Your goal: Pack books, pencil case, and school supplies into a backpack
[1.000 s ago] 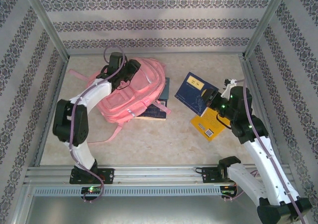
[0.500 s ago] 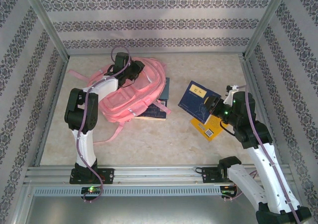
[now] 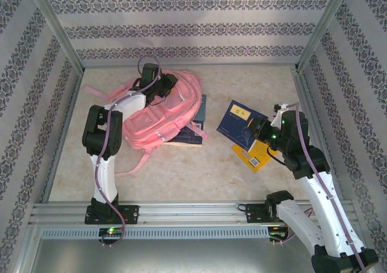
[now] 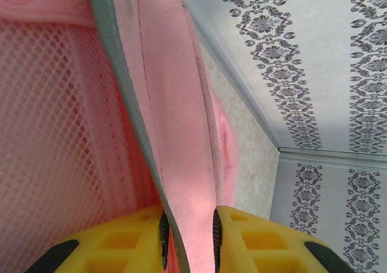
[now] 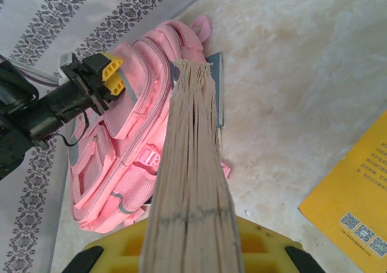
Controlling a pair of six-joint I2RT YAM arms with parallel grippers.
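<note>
The left tool (image 4: pixel 188 233) has its jaws part open around an edge of the pink backpack (image 3: pixel 160 112), astride a seam of fabric beside the mesh panel. Across the worktop (image 3: pixel 199 176), the right tool (image 5: pixel 192 243) is clamped on a navy book (image 3: pixel 239 120) and holds it raised, its fanned page edges pointing away from the tool towards the bag.

The backpack looks soft and limp. Its mouth would likely sag shut unless it is lifted by a stitched edge, since a loose panel would only stretch. The navy book appears stiff in its covers but loose in its pages, and fairly heavy for a two-finger hold. A grip close to the spine should stop it drooping or sliding out.

A yellow book (image 3: pixel 257 153) lies flat just beneath and behind the right tool. It is thin and probably hard to get under except at an overhanging edge. More dark books (image 3: pixel 192 135) lie partly under the bag, below the left tool's reach.

The worktop is pale, mottled and seemingly smooth, so flat items may skid. Patterned walls (image 3: pixel 193 25) close in on three sides, with the nearest one just beside the right tool's arm.
</note>
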